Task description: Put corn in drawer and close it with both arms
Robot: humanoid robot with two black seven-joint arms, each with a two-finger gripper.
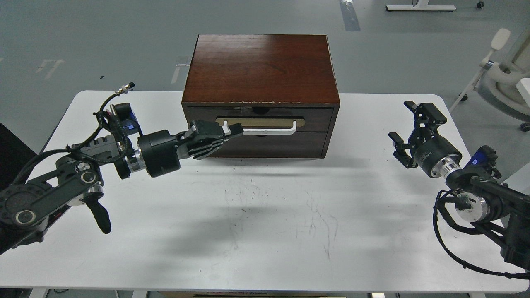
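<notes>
The reddish-brown cabinet (261, 68) stands at the back middle of the white table (265, 231). Its top drawer (319, 119) has a dark front, a tan oval plate and a white bar handle (271, 131), and it sits flush with the cabinet. My left gripper (232, 131) is at the handle's left end, its fingers (207, 138) closed over it and hiding that end. My right gripper (401, 121) is open and empty, above the table to the right of the cabinet and well apart from it. The corn is out of view.
A second drawer front (281, 147) sits below the top one. White chair parts (503, 70) stand off the table at the far right. A white frame base (420, 7) lies on the grey floor behind.
</notes>
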